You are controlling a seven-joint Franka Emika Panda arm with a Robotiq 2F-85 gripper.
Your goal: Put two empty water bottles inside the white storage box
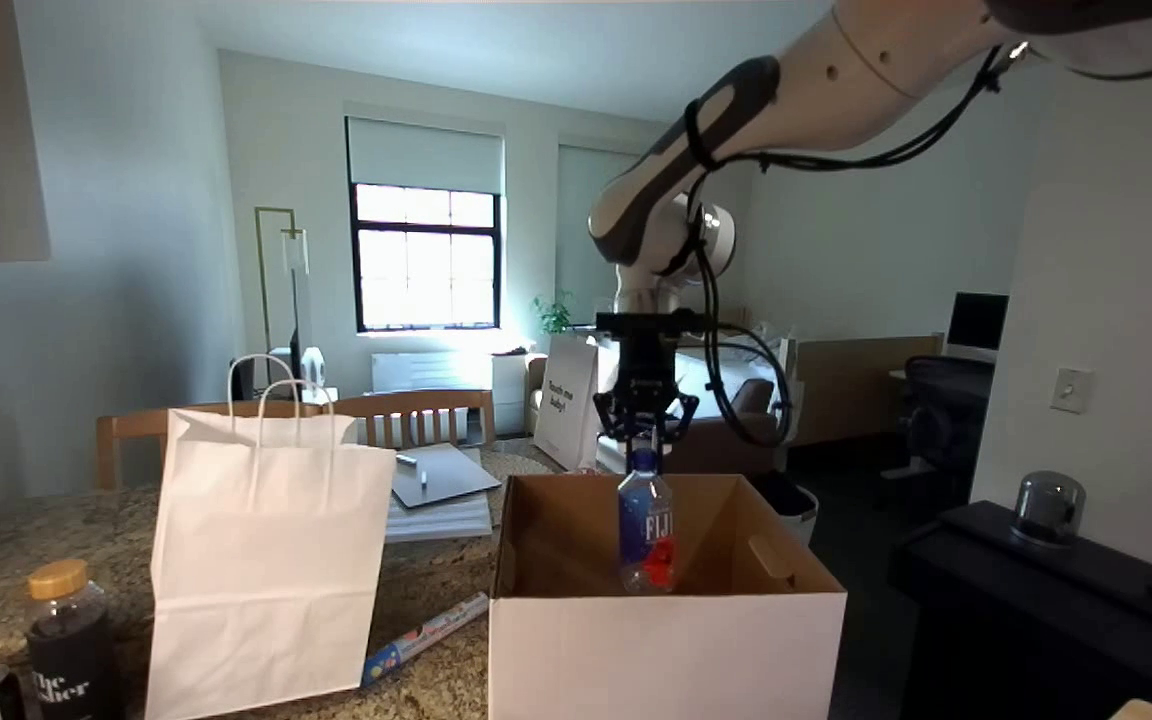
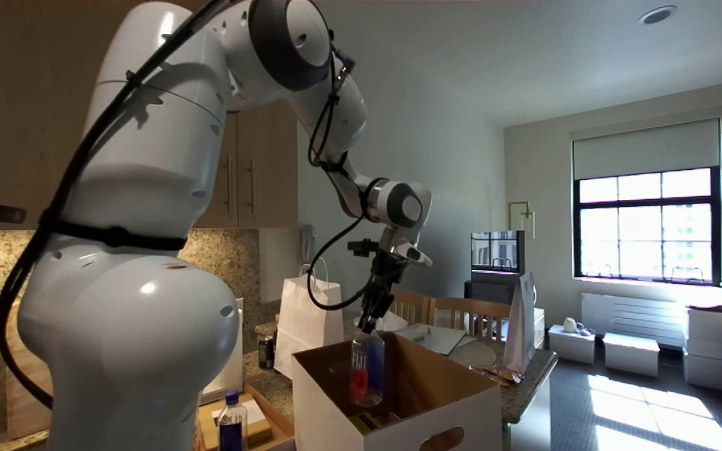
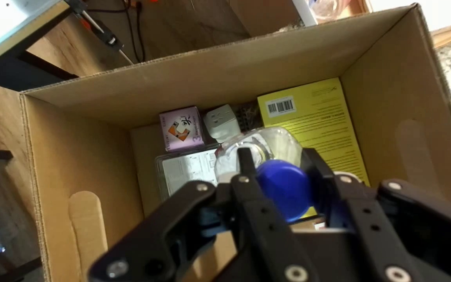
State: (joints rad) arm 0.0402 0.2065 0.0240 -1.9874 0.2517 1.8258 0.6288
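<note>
The white storage box (image 1: 666,655) stands open at the counter's edge. It shows in both exterior views (image 2: 323,404), and its brown inside wall (image 3: 217,78) shows in the wrist view. My gripper (image 1: 644,452) is above the box, pointing down, in both exterior views (image 2: 368,326). In the wrist view the gripper (image 3: 278,156) is shut on the blue cap of a clear water bottle (image 3: 284,188). This bottle (image 1: 646,530) hangs upright or nearly so, its lower part inside the box walls (image 2: 367,369). Another water bottle (image 2: 232,426) with a blue cap stands outside the box, near the robot's base.
Inside the box lie a yellow package (image 3: 315,113), a small purple box (image 3: 182,129) and a white adapter (image 3: 221,122). A white paper bag (image 1: 271,570), a laptop (image 1: 446,475) and a dark bottle (image 1: 66,650) stand or lie on the counter. A brown open carton (image 2: 279,429) is beside the box.
</note>
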